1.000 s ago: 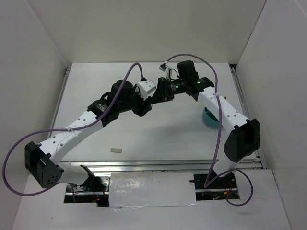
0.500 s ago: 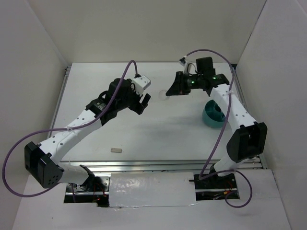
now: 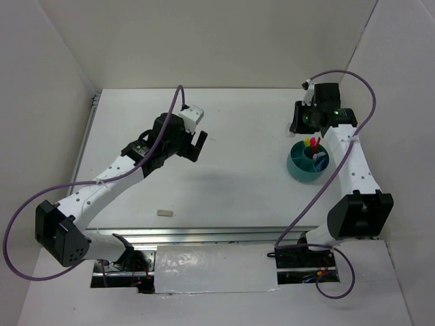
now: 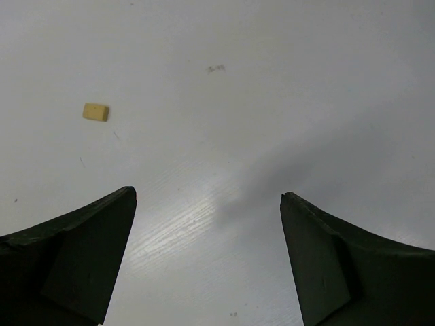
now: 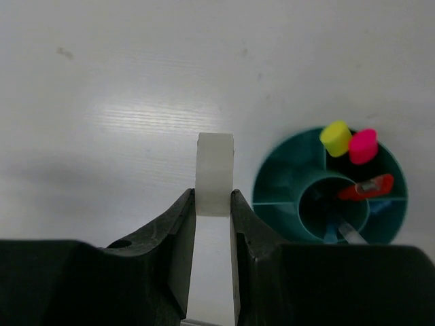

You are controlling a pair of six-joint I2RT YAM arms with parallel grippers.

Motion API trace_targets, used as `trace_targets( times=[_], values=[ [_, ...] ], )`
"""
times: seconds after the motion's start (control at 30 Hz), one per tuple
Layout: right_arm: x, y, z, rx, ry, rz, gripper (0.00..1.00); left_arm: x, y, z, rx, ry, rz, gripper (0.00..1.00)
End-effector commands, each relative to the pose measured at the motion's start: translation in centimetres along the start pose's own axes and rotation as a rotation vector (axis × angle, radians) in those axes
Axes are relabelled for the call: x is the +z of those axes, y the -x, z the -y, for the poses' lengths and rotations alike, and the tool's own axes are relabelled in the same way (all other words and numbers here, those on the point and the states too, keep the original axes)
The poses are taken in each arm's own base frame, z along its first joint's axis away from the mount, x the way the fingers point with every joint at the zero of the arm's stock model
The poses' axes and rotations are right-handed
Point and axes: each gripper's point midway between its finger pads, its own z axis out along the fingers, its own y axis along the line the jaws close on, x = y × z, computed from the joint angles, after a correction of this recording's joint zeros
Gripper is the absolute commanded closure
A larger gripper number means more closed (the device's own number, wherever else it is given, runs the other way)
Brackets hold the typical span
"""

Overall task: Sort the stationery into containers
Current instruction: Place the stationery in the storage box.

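White flat table point(image 3: 224, 190): carries everything, both arms reaching out over it.

Left gripper point(image 3: 198, 145): spread wide and holding nothing. It hangs over bare table left of centre. Its wrist view shows the left gripper point(image 4: 207, 193) as two dark fingers with a broad gap and only table surface between them.

Right gripper point(image 3: 297, 119): at the far right, just beyond the cup. Its contents are too small to make out from above. The right wrist view shows the right gripper point(image 5: 213, 197) closed onto the tape ring, one finger on each flat face.

Round teal plastic cup point(image 3: 293, 166) with inner dividers: stands upright on the table's right side. In the right wrist view the cup point(image 5: 279, 170) lies just to the right of the fingers, not under them.

White tape ring point(image 5: 215, 170): seen edge-on, standing upright, its axis running from finger to finger.

Yellow highlighter cap point(image 5: 335, 137) and pink highlighter cap point(image 5: 363, 145): side by side, pointing up from the cup's outer compartments.

Thin red pen point(image 5: 367, 187): tilted across the rim of the centre well.

Small tan rectangular eraser point(image 3: 164, 212): lies flat near the table's front edge, long axis left to right. The eraser point(image 4: 96, 112) is well apart from the left fingers.
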Motion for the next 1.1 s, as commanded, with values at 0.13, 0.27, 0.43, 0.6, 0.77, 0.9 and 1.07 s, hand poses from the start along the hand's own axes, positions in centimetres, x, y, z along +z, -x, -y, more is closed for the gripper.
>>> trace_targets(
  times=[0.13, 0.27, 0.43, 0.6, 0.77, 0.9, 1.07],
  values=[
    [0.3, -2.3, 4.9, 0.168, -0.358, -0.065, 1.0, 0.7, -0.4, -2.7, -0.118, 0.19, -0.053, 0.01],
    [0.8, -3.9, 5.9, 0.184, -0.468, -0.091, 1.0, 0.7, -0.6, -2.6, -0.122, 0.184, -0.048, 0.01],
    [2.0, -4.7, 6.4, 0.224, -0.507, -0.141, 1.0, 1.1, -0.7, -2.5, -0.129, 0.183, -0.059, 0.01],
    [2.9, -5.0, 6.2, 0.247, -0.498, -0.157, 1.0, 1.2, -0.7, -2.6, -0.13, 0.189, -0.061, 0.01],
    [3.6, -5.4, 6.3, 0.262, -0.489, -0.183, 0.93, 1.3, -0.8, -2.6, -0.129, 0.188, -0.064, 0.01],
    [3.9, -5.7, 6.3, 0.267, -0.485, -0.195, 0.83, 1.3, -0.8, -2.5, -0.129, 0.186, -0.064, 0.01],
    [4.1, -5.6, 6.4, 0.267, -0.486, -0.196, 0.72, 1.3, -0.8, -2.6, -0.13, 0.191, -0.064, 0.01]
  ],
)
